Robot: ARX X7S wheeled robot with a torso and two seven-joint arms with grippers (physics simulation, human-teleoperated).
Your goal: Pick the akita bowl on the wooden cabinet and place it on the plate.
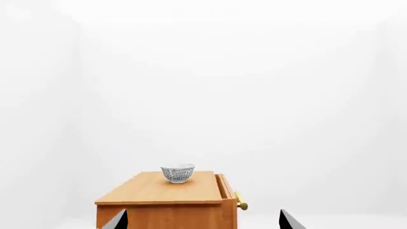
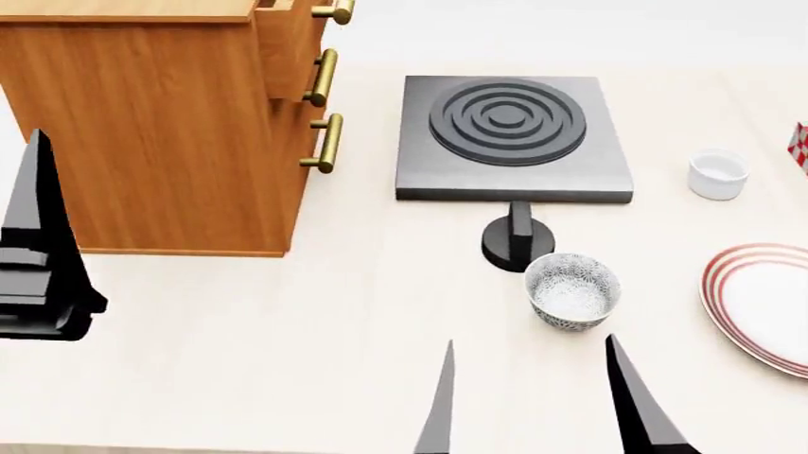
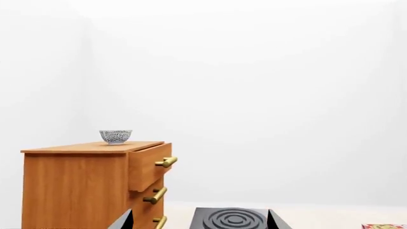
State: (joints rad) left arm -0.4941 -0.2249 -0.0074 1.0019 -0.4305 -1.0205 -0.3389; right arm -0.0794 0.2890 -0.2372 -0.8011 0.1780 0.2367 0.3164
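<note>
A: The biggest thing is the tall orange-brown wooden cabinet (image 2: pixel 151 132) with brass bar handles, standing on the pale table (image 2: pixel 253 350). Its top drawer sticks out a bit.

B: Where is the bowl the robot wants?

A: The small white akita bowl with dark blue pattern (image 1: pixel 177 172) sits right on the cabinet's top, near the middle. Nothing touches it yet. The left claw (image 1: pixel 203 220) is spread apart with nothing in it, pointed at the bowl from far off, most likely lining up. The right claw (image 2: pixel 543 402) is spread apart and bare too, high over the table.

B: How many bowls are there?

A: Two alike. The second patterned bowl (image 2: pixel 572 288) stands on the table. There is one grey square stove burner (image 2: pixel 512 137), one wide white plate with red rings (image 2: pixel 764 303) at the table's right side, waiting bare for the bowl, and one small plain white cup (image 2: pixel 717 174).
</note>
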